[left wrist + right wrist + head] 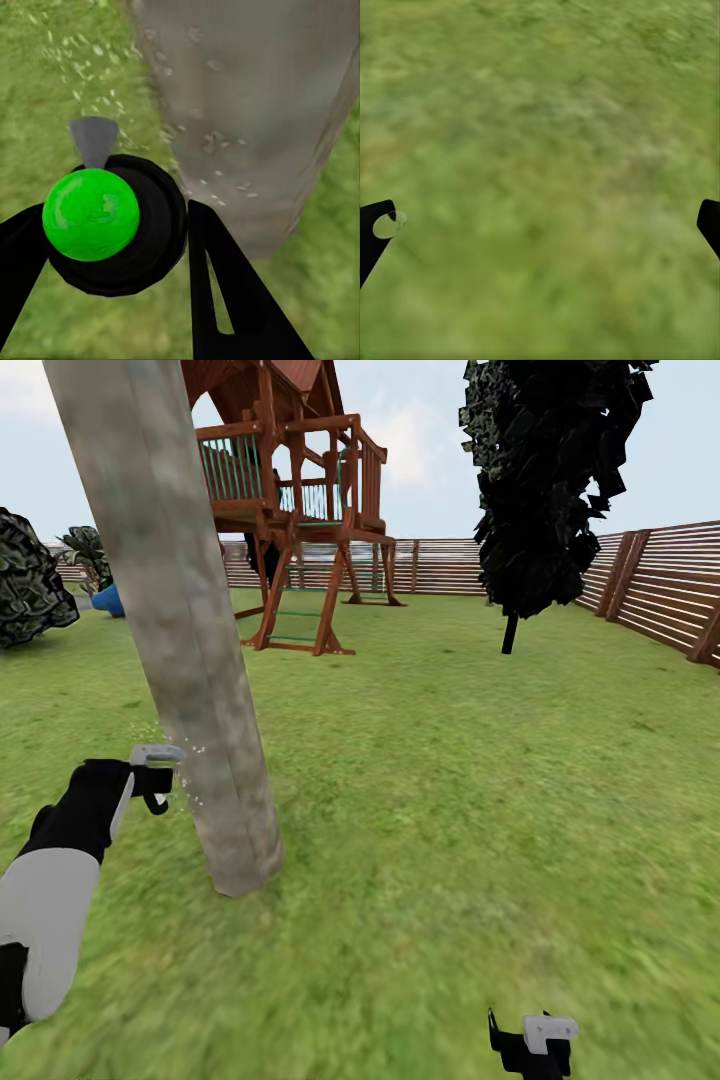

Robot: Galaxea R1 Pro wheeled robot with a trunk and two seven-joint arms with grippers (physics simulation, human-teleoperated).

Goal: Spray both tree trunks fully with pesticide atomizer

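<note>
A thick, pale grey-brown tree trunk (190, 640) leans across the left of the head view, rooted in the garden lawn (450, 780). My left gripper (152, 785) is just left of the trunk, at its lower part, shut on the pesticide atomizer (157, 755), whose grey nozzle points at the bark. Fine white droplets hang between nozzle and trunk. In the left wrist view the atomizer (91, 214) shows a green round top in a black collar between my fingers, with the speckled trunk (255, 112) close ahead. My right gripper (535, 1042) stays low at the bottom edge, open over grass (540, 217).
A wooden play tower (300, 490) with a ladder stands behind the trunk. A near-black narrow tree (545, 480) rises at the right. A slatted brown fence (660, 585) rings the lawn. A dark bush (25, 585) and the end of a blue slide (108, 600) sit at far left.
</note>
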